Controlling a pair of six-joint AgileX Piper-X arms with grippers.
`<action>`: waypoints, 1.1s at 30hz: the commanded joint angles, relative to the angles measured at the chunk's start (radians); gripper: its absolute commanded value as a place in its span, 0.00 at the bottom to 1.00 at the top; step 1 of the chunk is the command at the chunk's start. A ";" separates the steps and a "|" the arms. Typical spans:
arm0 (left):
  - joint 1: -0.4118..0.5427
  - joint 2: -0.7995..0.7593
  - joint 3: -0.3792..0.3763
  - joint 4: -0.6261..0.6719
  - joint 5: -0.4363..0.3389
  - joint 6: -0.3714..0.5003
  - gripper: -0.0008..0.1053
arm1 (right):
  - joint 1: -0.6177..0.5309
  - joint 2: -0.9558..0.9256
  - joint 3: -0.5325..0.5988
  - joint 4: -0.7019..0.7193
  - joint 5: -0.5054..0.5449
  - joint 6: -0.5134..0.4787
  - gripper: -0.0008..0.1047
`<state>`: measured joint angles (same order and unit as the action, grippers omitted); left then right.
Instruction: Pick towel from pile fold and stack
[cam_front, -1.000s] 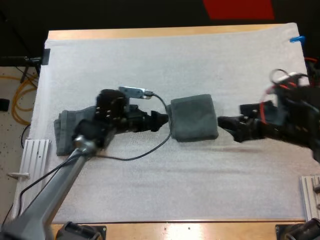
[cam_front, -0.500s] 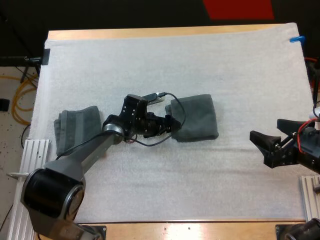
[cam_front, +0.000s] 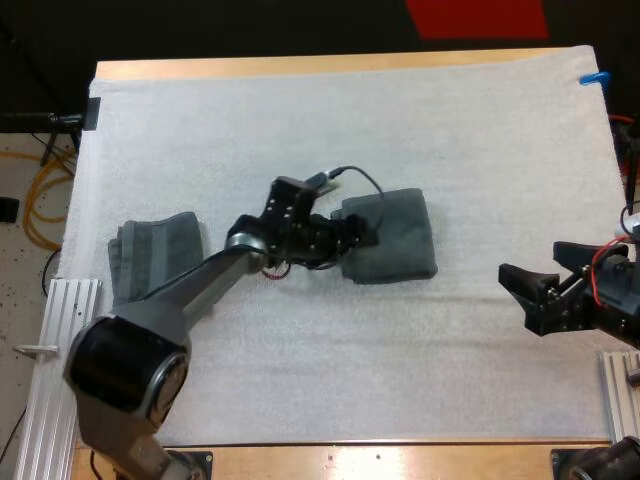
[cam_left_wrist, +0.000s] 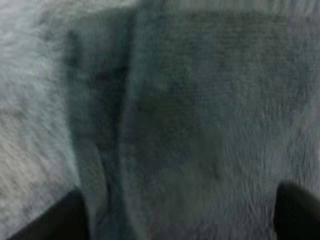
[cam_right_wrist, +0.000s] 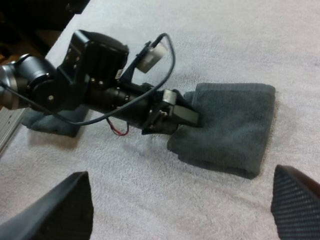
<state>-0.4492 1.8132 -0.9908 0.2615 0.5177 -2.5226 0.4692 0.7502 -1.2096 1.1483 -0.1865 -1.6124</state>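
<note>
A folded dark grey-green towel lies flat at the middle of the white mat. My left gripper reaches over its left edge. In the left wrist view the towel spreads under my left gripper, whose fingers stand wide apart, open. The right wrist view has the left gripper at the left edge of the towel. My right gripper hangs open at the mat's right side, well clear of the towel, with nothing between its fingers.
A second dark grey-green towel lies at the mat's left edge, and the left arm partly hides this towel in the right wrist view. Metal rails sit at the lower left and lower right of the table.
My left gripper has slid right, from beside the folded towel onto its left edge. My right gripper drew back to the right a second ago and has since held still.
</note>
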 joint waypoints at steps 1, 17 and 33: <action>-0.019 0.013 -0.010 0.033 -0.025 -0.006 0.70 | 0.000 -0.004 -0.006 -0.001 0.003 -0.004 0.68; -0.103 0.075 -0.120 0.078 -0.008 0.032 0.49 | 0.000 -0.004 -0.006 -0.001 0.003 -0.004 0.68; 0.090 -0.128 -0.124 0.434 -0.215 0.549 0.01 | 0.000 -0.004 -0.006 -0.017 0.053 0.017 0.68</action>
<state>-0.3688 1.7028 -1.1097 0.6151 0.3289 -2.0986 0.4692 0.7502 -1.2096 1.1416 -0.1367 -1.5928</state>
